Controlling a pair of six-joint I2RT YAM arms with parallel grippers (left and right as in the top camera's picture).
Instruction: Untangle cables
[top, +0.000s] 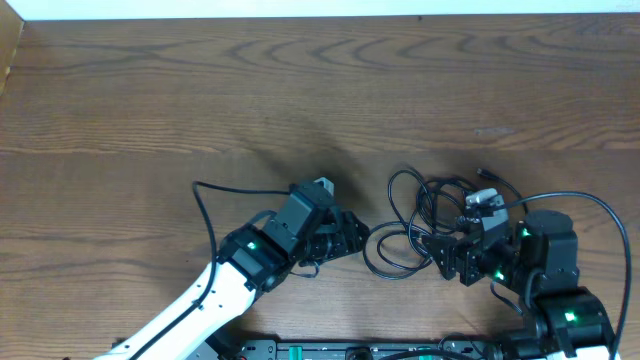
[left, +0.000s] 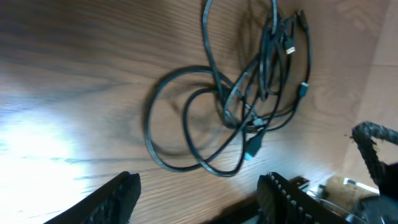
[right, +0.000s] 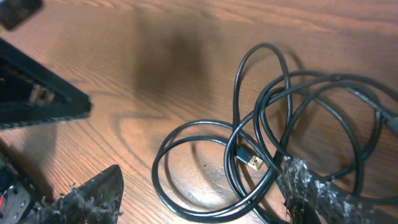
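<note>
1. Brown wood-grain table (top: 300, 80) fills all three views, and both arms reach in from its near edge.
2. We see the cables (top: 420, 225) lying flat on that table as one tangle of thin black loops, directly between the two grippers.
3. From the left wrist, the cables (left: 249, 93) show two round loops nearest the camera. A knotted bunch lies beyond them, and a blue-tipped plug (left: 252, 149) rests inside the tangle.
4. From the right wrist, the cables (right: 273, 124) cross one another several times, and a gold plug (right: 254, 163) lies where the loops overlap.
5. We find the right gripper (top: 440, 250) right at the tangle. Its fingers are spread wide (right: 202, 186), with loops on the table between them. One finger (right: 305, 193) sits over the strands, but we cannot tell whether it touches them, and nothing is pinched.
6. On the other side of the tangle, the left gripper (top: 345, 235) is also spread apart (left: 199, 193). It holds nothing, and the nearest loop lies just ahead of its fingertips.
7. Further from the tangle, a thicker black arm cable (top: 205, 205) curves beside the left arm.
</note>
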